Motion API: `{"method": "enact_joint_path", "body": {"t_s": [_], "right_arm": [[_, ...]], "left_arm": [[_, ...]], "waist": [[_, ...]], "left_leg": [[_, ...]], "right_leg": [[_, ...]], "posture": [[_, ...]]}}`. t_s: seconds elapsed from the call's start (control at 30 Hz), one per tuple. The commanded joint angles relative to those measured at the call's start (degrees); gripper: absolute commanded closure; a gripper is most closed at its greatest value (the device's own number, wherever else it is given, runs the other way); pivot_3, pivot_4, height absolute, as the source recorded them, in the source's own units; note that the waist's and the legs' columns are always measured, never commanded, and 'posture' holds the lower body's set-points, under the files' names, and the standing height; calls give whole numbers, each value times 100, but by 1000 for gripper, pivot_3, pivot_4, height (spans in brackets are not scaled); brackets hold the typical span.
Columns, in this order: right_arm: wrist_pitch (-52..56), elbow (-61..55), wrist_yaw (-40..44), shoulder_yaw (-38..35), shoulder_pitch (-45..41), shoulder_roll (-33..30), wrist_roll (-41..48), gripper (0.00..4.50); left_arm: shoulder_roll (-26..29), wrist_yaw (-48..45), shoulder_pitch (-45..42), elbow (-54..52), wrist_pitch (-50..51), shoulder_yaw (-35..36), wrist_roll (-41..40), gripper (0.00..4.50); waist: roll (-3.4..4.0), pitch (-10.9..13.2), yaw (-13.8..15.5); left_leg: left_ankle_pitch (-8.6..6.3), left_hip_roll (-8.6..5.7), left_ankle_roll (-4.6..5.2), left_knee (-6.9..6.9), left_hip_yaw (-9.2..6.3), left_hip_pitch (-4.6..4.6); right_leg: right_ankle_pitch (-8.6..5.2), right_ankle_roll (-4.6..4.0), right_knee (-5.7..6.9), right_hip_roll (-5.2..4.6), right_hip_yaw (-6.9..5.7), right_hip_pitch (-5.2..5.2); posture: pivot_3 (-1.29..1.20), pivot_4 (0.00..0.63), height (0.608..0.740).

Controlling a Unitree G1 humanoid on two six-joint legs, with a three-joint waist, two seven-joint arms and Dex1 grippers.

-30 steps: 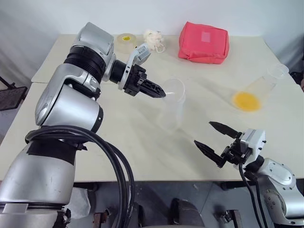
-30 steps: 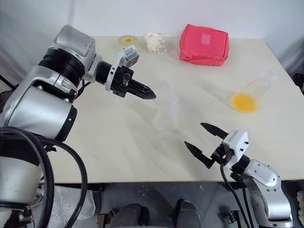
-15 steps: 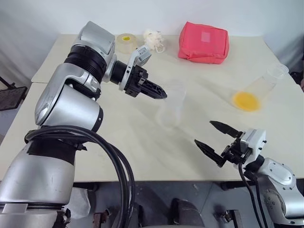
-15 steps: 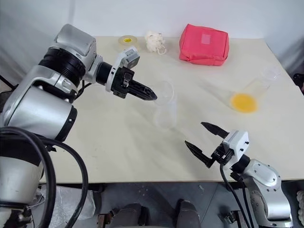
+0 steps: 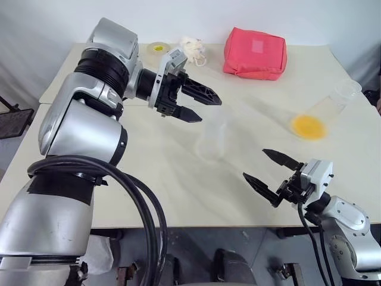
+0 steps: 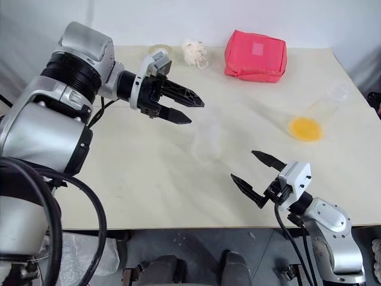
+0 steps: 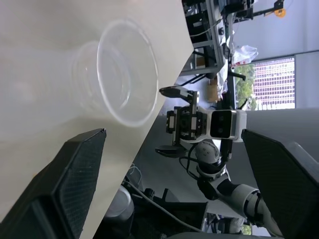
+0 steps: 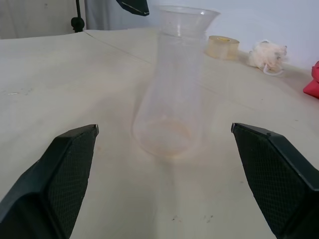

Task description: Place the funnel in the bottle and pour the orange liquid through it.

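Observation:
A clear bottle (image 5: 212, 140) stands upright in the middle of the table. The clear funnel (image 8: 188, 14) sits in its mouth, its wide round rim (image 7: 127, 74) facing up. My left gripper (image 5: 210, 110) hangs open just above and left of the rim, holding nothing. The orange liquid (image 5: 308, 126) lies in the base of a clear flask (image 5: 333, 102) at the table's right side. Near the front edge my right gripper (image 5: 254, 164) stands open and empty, pointing at the bottle from some way off.
A red pouch (image 5: 255, 52) lies at the back of the table. A tape roll (image 5: 157, 50) and a white bundle of string (image 5: 193, 50) sit at the back left. The flask stands close to the table's right edge.
My left gripper was shut on the funnel's rim and has opened, letting it go; the funnel stays in the bottle. The right arm has not moved.

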Motion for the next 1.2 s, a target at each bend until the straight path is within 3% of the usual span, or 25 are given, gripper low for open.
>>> {"method": "enact_joint_path", "body": {"t_s": [0.03,0.2,0.37,0.5,0.63,0.7,0.87,1.03,1.2], "right_arm": [[-28,-152,-36,-152,-21,-58,81,0],[68,-208,-39,-298,53,-186,139,0],[213,-177,-12,-598,94,-414,231,0],[260,3,29,-808,69,-599,191,0],[317,185,-289,-1031,82,-639,-29,0],[374,276,-539,-1188,140,-639,-182,0],[611,318,-1232,-1806,298,-540,-294,0],[1178,130,-2140,-2231,382,-451,-504,0],[1192,668,-2683,-2065,-376,-368,-750,0]], "left_arm": [[234,-639,-136,-92,-265,197,136,24],[834,-640,476,-872,-1712,529,161,24],[1416,153,1918,-2598,-3126,1678,-95,24],[1234,1252,3265,-3911,-4399,3127,-501,24],[946,1293,4646,-4950,-6071,3767,-659,24],[831,1100,5248,-5206,-6922,3866,-640,24],[871,654,6127,-5409,-7812,3648,-523,24],[536,721,6150,-5121,-8330,3928,-851,24],[227,802,6046,-4950,-8617,3984,-949,24]], "waist": [[0,0,-2],[2,-1,-11],[3,-2,-20],[0,-2,8],[1,-8,5],[1,-8,11],[1,-8,24],[-1,-11,32],[-1,-11,-7]], "left_leg": [[0,0,0,0,0,0],[0,2,0,-1,0,6],[0,4,0,8,-36,-3],[-1,16,2,21,-63,-10],[-3,4,5,29,-74,-6],[-4,5,6,24,-70,0],[-4,-10,6,28,-52,-4],[-4,-5,6,30,-13,-4],[-4,-3,6,27,-6,3]], "right_leg": [[0,0,0,0,0,0],[0,0,4,-1,2,-2],[0,0,34,-8,10,-28],[0,0,62,-18,8,-31],[1,0,82,-23,7,-30],[1,0,87,-25,10,-30],[1,0,86,-20,4,-30],[0,0,84,-21,6,-28],[0,0,76,-18,6,-30]], "posture": [[0,150,740],[0,150,740],[0,150,740],[0,150,740],[0,150,740],[0,150,740],[0,150,740],[0,150,740],[0,150,740]]}}
